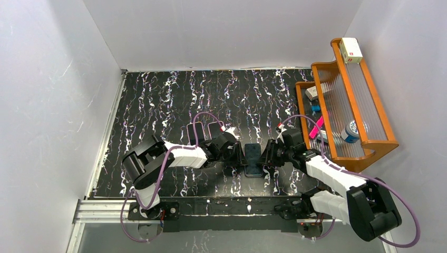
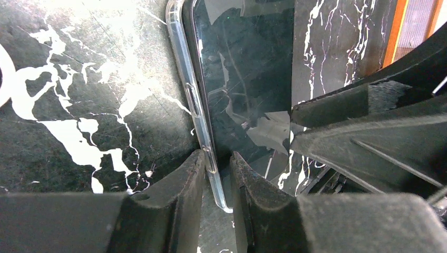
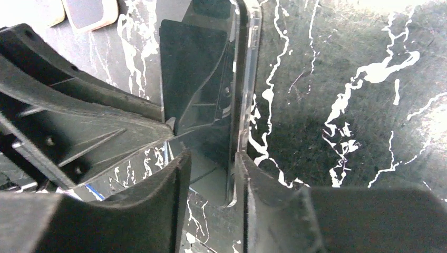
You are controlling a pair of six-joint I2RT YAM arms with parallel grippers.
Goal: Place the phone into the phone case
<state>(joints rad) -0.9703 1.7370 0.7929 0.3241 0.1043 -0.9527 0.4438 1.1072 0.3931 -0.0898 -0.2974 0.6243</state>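
**Both grippers at the phone, one on each long edge**

Closest to your left wrist lens, the left gripper [image 2: 217,158] has its jaws drawn in to a narrow slot, pinched on the rim of the clear phone case [image 2: 190,95]. The phone [image 2: 242,68] lies dark and glossy just inside that rim. Over on your other wrist, the right gripper [image 3: 212,158] straddles the opposite rim with jaws partly apart. The outer jaw touches the case and the inner one stands off the glass with a gap showing, so it has hold of nothing.

From above, you see phone and case lying flat mid-table between the two grippers. Each gripper crowds the far side of the other's wrist view. Two flat dark pieces with pale rims [image 3: 87,13] lie just behind the left arm. A wooden rack [image 1: 382,139] stands at the right edge, near your right arm, holding a pink marker [image 1: 318,128] and a blue-and-white can [image 1: 350,130], with a small box [image 1: 350,50] on its top rail.

Only the wrist views show you the clear rim; from the top it reads as one dark slab. Whether the phone is fully seated, you cannot tell.

You're working on a black marble-pattern table [image 1: 158,105] with white veins. White walls [image 1: 52,79] close it in, an aluminium rail [image 1: 105,208] runs along the near edge, and purple cables [image 1: 203,117] loop off the arms.
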